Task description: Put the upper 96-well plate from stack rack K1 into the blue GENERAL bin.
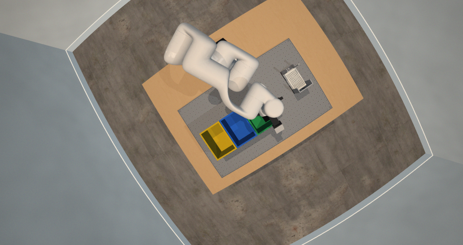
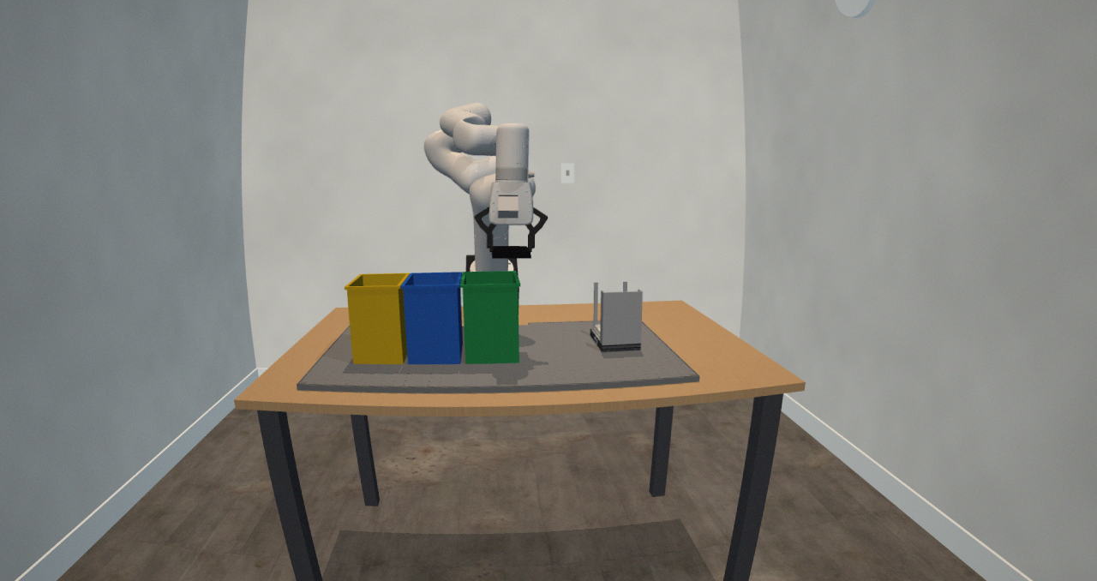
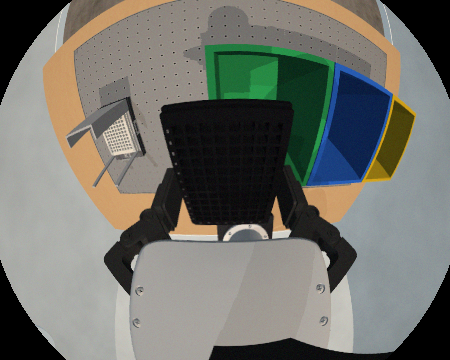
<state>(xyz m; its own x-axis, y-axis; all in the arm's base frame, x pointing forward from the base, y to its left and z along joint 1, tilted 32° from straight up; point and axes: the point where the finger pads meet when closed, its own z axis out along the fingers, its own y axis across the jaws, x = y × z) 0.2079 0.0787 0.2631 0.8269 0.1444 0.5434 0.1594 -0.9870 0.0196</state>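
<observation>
Two fingers of the tool (image 2: 512,250) pinch the plate (image 3: 227,160) across its width, spread near full range, so the plate fills the grip. Looks like a light, stiff, flat part; smooth side walls probably slippery, so holding the two long edges near the middle is the sensible spot. Plate hangs level under the tool, above bin height. It sits over the green bin (image 2: 490,316), not yet over the blue bin (image 2: 433,318), which is the next one along; yellow bin (image 2: 375,318) is beyond that. Rack (image 2: 620,318) stands well apart on the counter (image 2: 736,374) with the lower plate (image 1: 295,77) in it.
</observation>
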